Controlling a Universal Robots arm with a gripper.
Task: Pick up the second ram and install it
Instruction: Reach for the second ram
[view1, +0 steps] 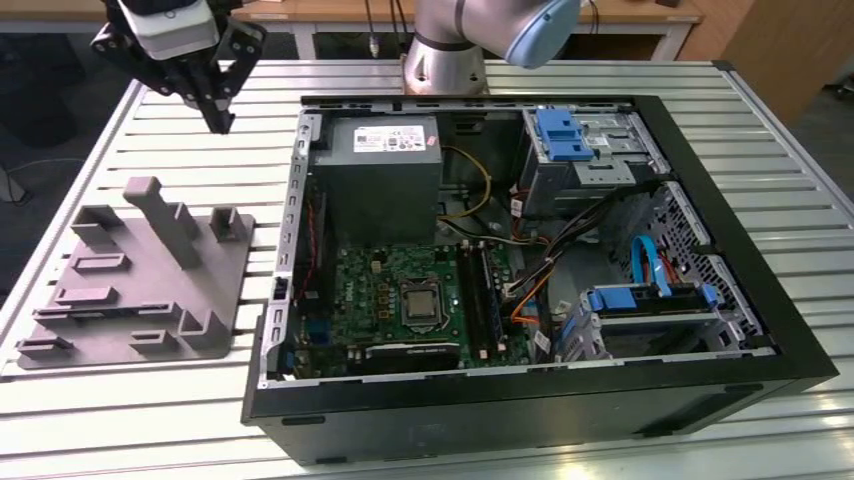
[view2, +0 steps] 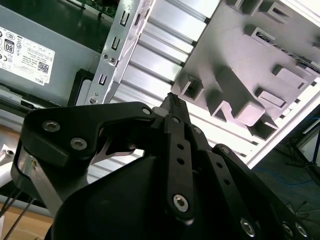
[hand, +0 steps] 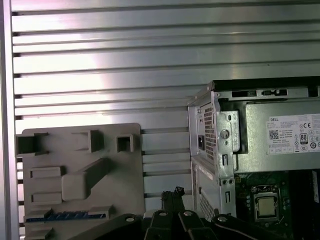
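My gripper (view1: 218, 122) hangs over the slatted table, beyond the far end of the grey slotted plate (view1: 134, 290) and to the exterior view's left of the open computer case (view1: 287, 250). Its black fingers meet at a point in both wrist views, gripper (view2: 172, 98) and gripper (hand: 175, 192), shut with nothing between them. In the first wrist view a thin dark strip, which I take for the second ram (hand: 65, 216), lies on edge in a long slot of the plate (hand: 75, 150), well apart from the fingertips.
Inside the case sit the grey power supply box (view1: 380, 170), the green motherboard (view1: 387, 290) with its processor (view1: 420, 305), bundled cables (view1: 561, 260) and blue drive brackets (view1: 567, 135). The arm's base (view1: 447, 50) stands behind the case. Upright posts (view1: 167, 215) rise from the plate.
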